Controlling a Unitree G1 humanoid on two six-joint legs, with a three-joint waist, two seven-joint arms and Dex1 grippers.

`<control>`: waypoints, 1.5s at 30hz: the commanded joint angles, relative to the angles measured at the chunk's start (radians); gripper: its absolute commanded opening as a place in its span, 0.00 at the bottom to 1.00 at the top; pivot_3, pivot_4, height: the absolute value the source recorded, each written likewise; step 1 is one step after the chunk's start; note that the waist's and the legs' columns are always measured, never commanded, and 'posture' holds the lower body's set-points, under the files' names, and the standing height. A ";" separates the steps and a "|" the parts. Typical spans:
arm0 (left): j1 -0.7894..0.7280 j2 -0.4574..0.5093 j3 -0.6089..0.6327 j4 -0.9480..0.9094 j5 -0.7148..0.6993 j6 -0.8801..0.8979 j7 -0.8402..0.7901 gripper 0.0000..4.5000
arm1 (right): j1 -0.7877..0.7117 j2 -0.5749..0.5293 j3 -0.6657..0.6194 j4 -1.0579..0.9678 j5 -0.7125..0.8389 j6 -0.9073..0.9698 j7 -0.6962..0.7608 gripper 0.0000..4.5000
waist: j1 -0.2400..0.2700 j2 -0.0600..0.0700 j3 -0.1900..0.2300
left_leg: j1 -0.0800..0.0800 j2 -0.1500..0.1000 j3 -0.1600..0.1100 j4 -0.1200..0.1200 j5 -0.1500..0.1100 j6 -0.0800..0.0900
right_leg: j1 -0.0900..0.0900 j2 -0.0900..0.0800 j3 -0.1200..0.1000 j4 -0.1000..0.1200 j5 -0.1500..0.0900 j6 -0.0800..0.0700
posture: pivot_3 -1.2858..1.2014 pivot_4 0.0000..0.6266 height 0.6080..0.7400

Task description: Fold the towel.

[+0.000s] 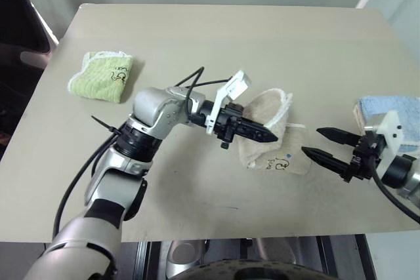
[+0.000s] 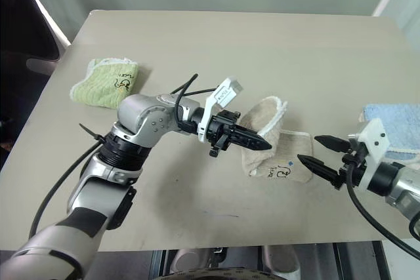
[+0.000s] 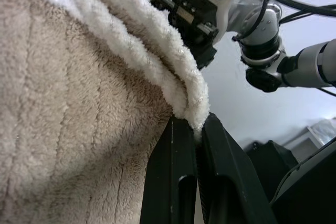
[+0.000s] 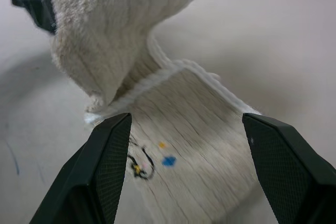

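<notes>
Towel [image 1: 272, 132]: one beige, left gripper [image 1: 262, 134] jaws clenched on its edge; right gripper [image 1: 326, 145] jaws released; two others, seemingly folded.

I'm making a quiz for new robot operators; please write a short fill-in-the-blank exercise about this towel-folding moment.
1. The left end effector is ____ on an edge of the beige towel, lifting it.
2. The right end effector has its fingers ____, holding nothing.
3. The folded towel at the table's left side is ____ in colour.
4. The blue towel lies on the robot's ____ side.

Missing words: shut; open; green; right
</notes>
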 commanded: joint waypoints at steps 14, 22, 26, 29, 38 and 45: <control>0.021 -0.235 -0.115 0.133 0.163 -0.128 -0.019 0.00 | 0.188 0.033 -0.212 -0.058 0.016 -0.008 -0.019 0.79 | 0.009 0.000 0.000 | -0.001 -0.005 0.002 0.005 -0.005 0.009 | 0.003 -0.006 0.000 -0.002 -0.003 0.012 | 0.52 0.24 0.95; 0.015 -0.348 -0.097 0.294 0.224 -0.146 0.043 0.00 | 0.188 0.042 -0.195 -0.071 0.007 -0.011 -0.047 0.79 | 0.009 0.000 0.000 | -0.001 -0.005 0.003 0.011 -0.007 0.012 | 0.006 -0.006 0.000 -0.002 -0.004 0.017 | 0.52 0.24 0.95; 0.036 -0.357 -0.111 0.316 0.250 -0.168 0.026 0.00 | 0.186 0.046 -0.195 -0.074 0.009 -0.013 -0.061 0.79 | 0.010 0.000 0.000 | -0.001 -0.005 0.003 0.015 -0.010 0.016 | 0.007 -0.006 0.000 -0.002 -0.003 0.019 | 0.52 0.24 0.95; 0.057 -0.363 -0.124 0.318 0.265 -0.180 0.015 0.16 | 0.188 0.044 -0.207 -0.068 0.011 -0.015 -0.063 0.79 | 0.009 0.000 0.000 | -0.001 -0.006 0.003 0.016 -0.010 0.017 | 0.008 -0.006 0.001 -0.002 -0.002 0.020 | 0.52 0.24 0.95; 0.051 -0.372 -0.067 0.257 0.216 -0.109 -0.006 0.82 | 0.178 0.037 -0.194 -0.062 0.001 -0.021 -0.062 0.79 | 0.010 0.000 0.000 | -0.001 -0.007 0.004 0.016 -0.010 0.016 | 0.008 -0.007 0.002 -0.002 -0.003 0.021 | 0.52 0.24 0.95; 0.025 -0.347 0.019 0.175 0.221 -0.162 0.041 0.99 | 0.126 0.030 -0.157 -0.077 0.014 -0.015 -0.078 0.79 | 0.010 0.000 0.000 | 0.000 -0.007 0.005 0.016 -0.010 0.016 | 0.008 -0.007 0.005 -0.002 -0.002 0.023 | 0.52 0.24 0.95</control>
